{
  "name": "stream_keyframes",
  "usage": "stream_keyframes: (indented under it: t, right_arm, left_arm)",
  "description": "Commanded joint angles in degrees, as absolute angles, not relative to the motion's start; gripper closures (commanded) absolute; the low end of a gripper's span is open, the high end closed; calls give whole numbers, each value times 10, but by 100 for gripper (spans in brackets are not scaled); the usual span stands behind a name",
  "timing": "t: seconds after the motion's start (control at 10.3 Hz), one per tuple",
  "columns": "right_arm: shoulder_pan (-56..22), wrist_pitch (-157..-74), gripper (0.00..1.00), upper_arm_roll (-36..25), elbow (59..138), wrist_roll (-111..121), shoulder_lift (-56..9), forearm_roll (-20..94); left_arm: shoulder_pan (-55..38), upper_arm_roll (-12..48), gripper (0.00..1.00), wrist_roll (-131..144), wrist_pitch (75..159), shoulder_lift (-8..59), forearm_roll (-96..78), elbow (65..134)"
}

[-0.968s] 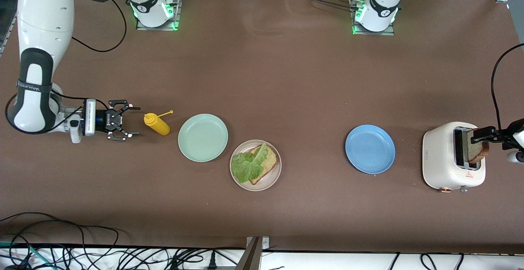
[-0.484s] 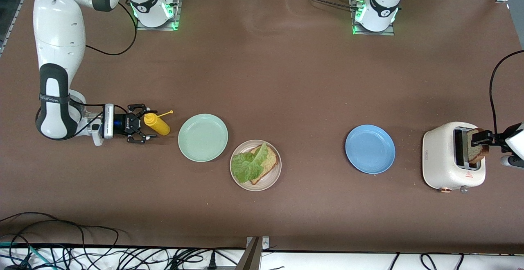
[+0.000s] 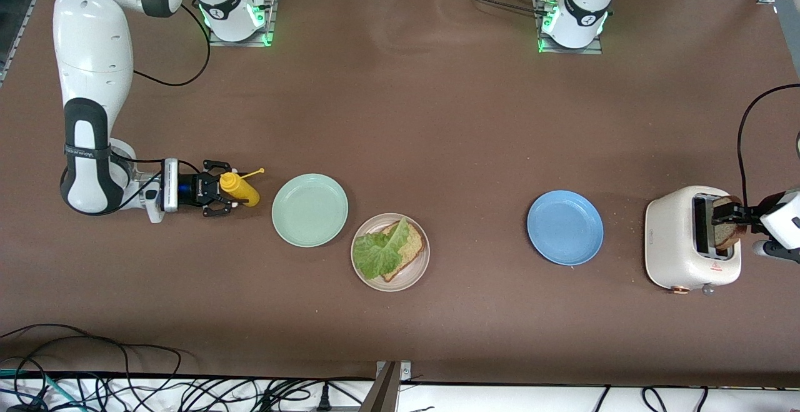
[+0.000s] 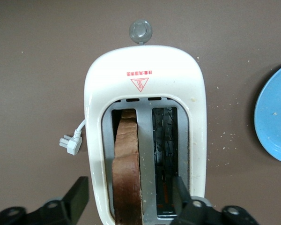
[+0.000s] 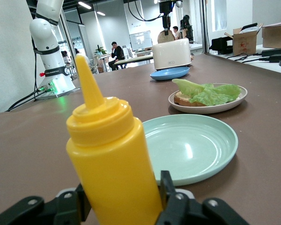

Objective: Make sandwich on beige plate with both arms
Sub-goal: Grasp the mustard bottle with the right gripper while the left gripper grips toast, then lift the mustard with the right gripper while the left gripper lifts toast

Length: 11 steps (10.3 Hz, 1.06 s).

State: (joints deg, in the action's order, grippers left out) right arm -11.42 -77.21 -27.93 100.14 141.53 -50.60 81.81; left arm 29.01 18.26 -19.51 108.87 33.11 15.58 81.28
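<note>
The round beige plate (image 3: pixel 390 252), bearing one brown-crusted bread slice (image 3: pixel 406 253) under soft, easily torn lettuce (image 3: pixel 377 252), was seen near the tabletop (image 3: pixel 437 124)'s front edge, while the right pincer (image 3: pixel 219 189) was closing on the slippery yellow squeeze bottle (image 3: pixel 240 189) and the left pincer (image 3: pixel 727 218) on the light, crumbly toaster slice (image 3: pixel 729 232), judged best taken by its crusts.

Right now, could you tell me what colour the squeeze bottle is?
Yellow; the bottle shows best in the right wrist view.

The bread slice (image 4: pixel 127 168) sits half sunk inside the toaster (image 4: pixel 145 75) slot.
</note>
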Motion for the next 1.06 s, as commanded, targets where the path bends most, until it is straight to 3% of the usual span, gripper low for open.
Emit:
stream_keyframes:
  t: [0.0, 0.1, 0.29, 0.39, 0.97]
  right_arm:
    - [-107, -765, 100, -276, 992, 1384, -505, 820]
    - [-114, -768, 100, -278, 988, 1329, -502, 819]
    - [-138, -786, 100, -292, 941, 1226, -495, 786]
    - [-166, -811, 100, -308, 920, 1166, -488, 761]
    - [-436, -945, 100, -524, 854, 901, -485, 678]
  left_arm:
    - [294, 187, 69, -194, 1090, 330, 179, 810]
    - [294, 187, 78, -193, 1089, 329, 179, 810]
    - [294, 187, 88, -194, 1088, 328, 179, 809]
    - [294, 188, 100, -194, 1088, 327, 179, 809]
    - [295, 190, 100, -198, 1084, 303, 170, 808]
